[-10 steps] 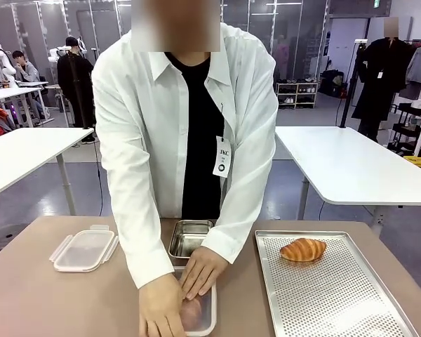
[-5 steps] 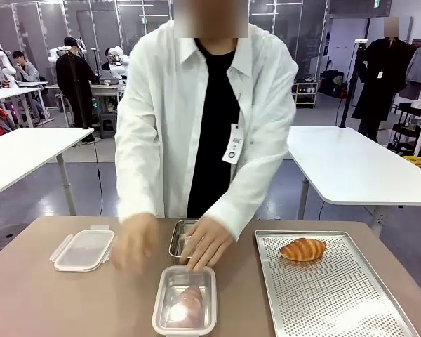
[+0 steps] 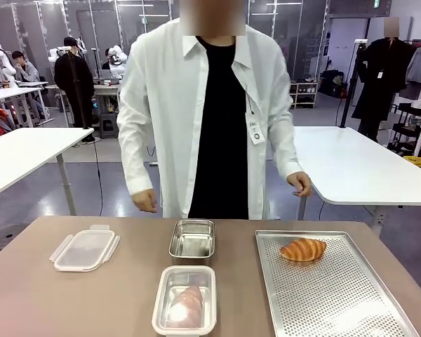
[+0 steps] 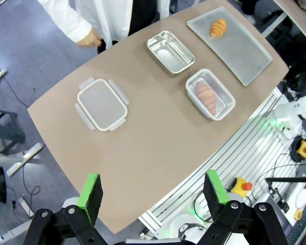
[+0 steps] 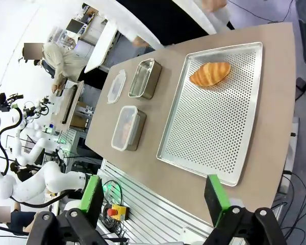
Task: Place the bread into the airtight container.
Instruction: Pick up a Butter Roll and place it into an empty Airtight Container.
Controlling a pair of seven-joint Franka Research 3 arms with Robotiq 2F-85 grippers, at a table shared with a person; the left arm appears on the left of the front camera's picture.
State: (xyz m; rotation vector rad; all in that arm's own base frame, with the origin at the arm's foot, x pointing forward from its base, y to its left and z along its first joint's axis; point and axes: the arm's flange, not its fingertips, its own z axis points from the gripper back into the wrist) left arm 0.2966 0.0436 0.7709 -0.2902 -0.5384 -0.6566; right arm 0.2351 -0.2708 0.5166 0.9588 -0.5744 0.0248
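Observation:
A golden croissant-shaped bread [image 3: 303,248] lies at the far end of a perforated metal tray [image 3: 337,295] on the right. An empty steel container [image 3: 191,240] stands open at the table's middle. Nearer me, a second container [image 3: 185,300] has a clear lid on it and a bread inside. A loose clear lid [image 3: 84,249] rests at the left. My left gripper [image 4: 153,190] hangs open high above the table's near edge, holding nothing. My right gripper [image 5: 154,195] is open too, high up and short of the tray [image 5: 209,127] and bread [image 5: 209,73].
A person in a white shirt stands upright at the far side, both hands [image 3: 144,201] off the table. In the left wrist view the lid [image 4: 102,103], empty container [image 4: 170,52] and lidded container [image 4: 210,94] lie spread across the brown tabletop [image 4: 158,148].
The person's hands, which were pressing on the near container's lid, have lifted off; the person has straightened up and stepped back. The containers and bread stayed put.

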